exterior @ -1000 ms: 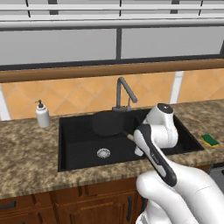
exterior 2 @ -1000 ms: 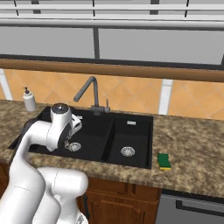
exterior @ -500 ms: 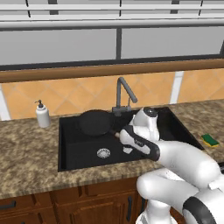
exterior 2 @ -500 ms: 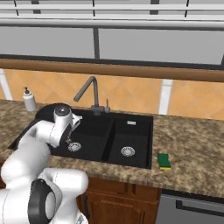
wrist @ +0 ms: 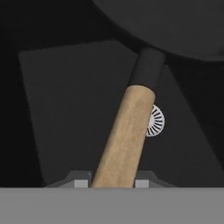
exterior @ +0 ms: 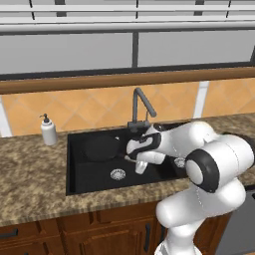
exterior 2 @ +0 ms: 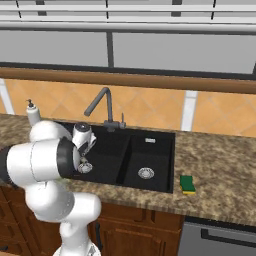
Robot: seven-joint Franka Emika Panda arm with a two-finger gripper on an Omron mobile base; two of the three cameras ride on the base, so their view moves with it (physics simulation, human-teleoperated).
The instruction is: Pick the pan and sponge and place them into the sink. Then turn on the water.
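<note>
The black pan (exterior: pixel 101 148) hangs low in the left basin of the black sink (exterior: pixel 84 178), its wooden handle (wrist: pixel 124 135) pointing right. My gripper (exterior: pixel 131 157) is shut on that handle. In the hand view the handle runs up from between my gripper's (wrist: pixel 111 183) tips to the dark pan body (wrist: pixel 175 26), above the silver drain (wrist: pixel 155 121). From the right side my gripper (exterior 2: pixel 86 151) reaches over the sink's left basin (exterior 2: pixel 107 150). The green and yellow sponge (exterior 2: pixel 188 184) lies on the counter right of the sink. No water shows at the faucet (exterior: pixel 142 106) spout.
A white soap bottle (exterior: pixel 48 130) stands on the granite counter left of the sink. The dark faucet (exterior 2: pixel 102 105) rises behind the divider between the basins. A tiled wall and a window ledge run behind the counter.
My arm has folded down and swung left, carrying the pan from near the faucet leftward and lower into the left basin. The sponge has not moved.
</note>
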